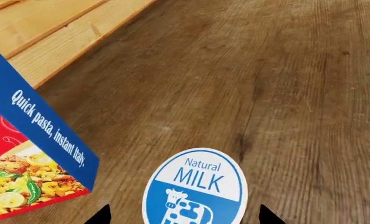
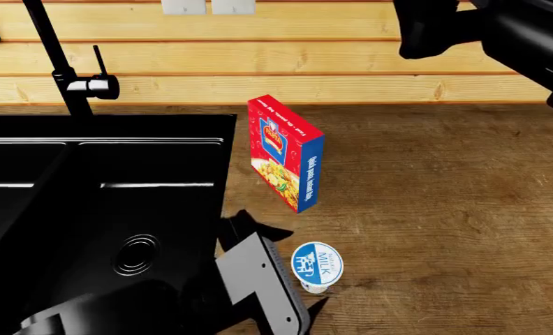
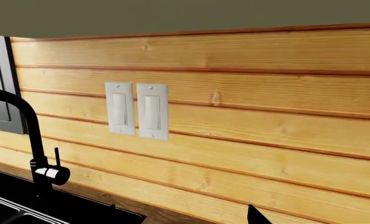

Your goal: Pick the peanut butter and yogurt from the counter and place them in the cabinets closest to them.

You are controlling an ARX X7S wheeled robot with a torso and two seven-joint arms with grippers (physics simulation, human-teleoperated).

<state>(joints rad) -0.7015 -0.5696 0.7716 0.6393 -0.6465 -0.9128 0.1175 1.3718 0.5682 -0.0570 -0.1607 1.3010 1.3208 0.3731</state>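
Observation:
The yogurt (image 1: 194, 186), a white cup with a blue-and-white "MILK" lid, stands upright on the wood-grain counter (image 1: 285, 93). My left gripper (image 1: 185, 217) is open, with one fingertip (image 1: 101, 215) on each side of the lid and a gap to it on both sides. From the head view the yogurt (image 2: 317, 265) sits just right of the sink, with the left gripper (image 2: 300, 269) straddling it. My right gripper (image 3: 181, 219) is open and empty, raised high toward the plank wall. The peanut butter is out of view, and the underside of an upper cabinet shows at the top of the right wrist view.
A red and blue pasta box (image 2: 286, 153) stands upright on the counter just behind the yogurt. A black sink (image 2: 100, 202) with a black faucet (image 2: 67, 63) fills the left. The plank wall (image 3: 266, 116) carries two white switches (image 3: 138, 109). The right arm (image 2: 510, 28) hangs at upper right.

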